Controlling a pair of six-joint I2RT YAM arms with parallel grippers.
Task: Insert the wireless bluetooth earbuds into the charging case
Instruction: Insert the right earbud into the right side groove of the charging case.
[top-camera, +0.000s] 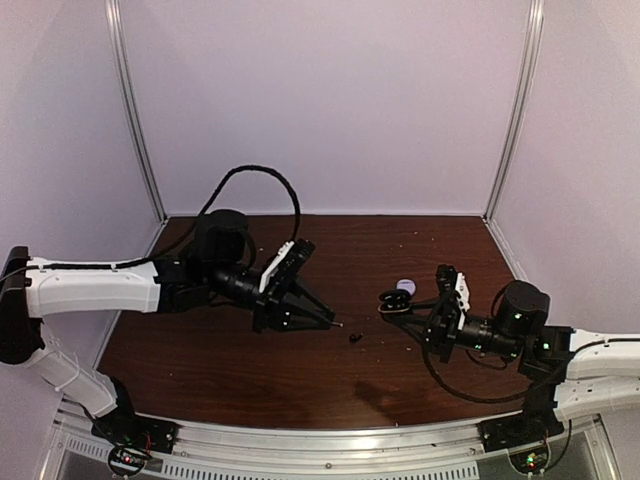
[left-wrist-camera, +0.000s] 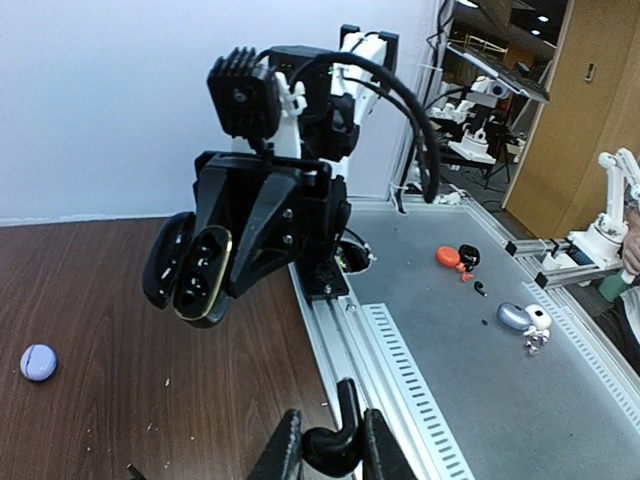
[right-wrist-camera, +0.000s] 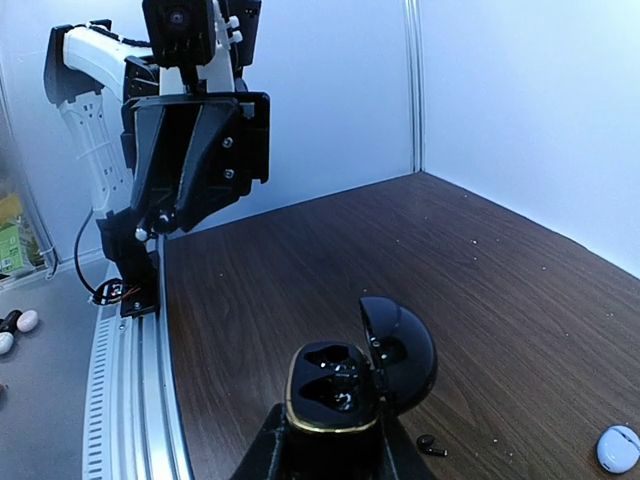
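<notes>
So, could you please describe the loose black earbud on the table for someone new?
Start at the brown table, near its middle. The earbud lies on the wood close beside the open black case the right gripper holds. It is tiny and black, unlike the pale round case.

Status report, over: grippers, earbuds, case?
Left gripper shut on a black earbud. Right gripper shut on the black case, lid open. Second black earbud loose on table near it; nothing else between the grippers.

one black case (right-wrist-camera: 355, 385), one lavender case (right-wrist-camera: 617, 447) and two black earbuds (right-wrist-camera: 430, 445) (left-wrist-camera: 335, 447).
</notes>
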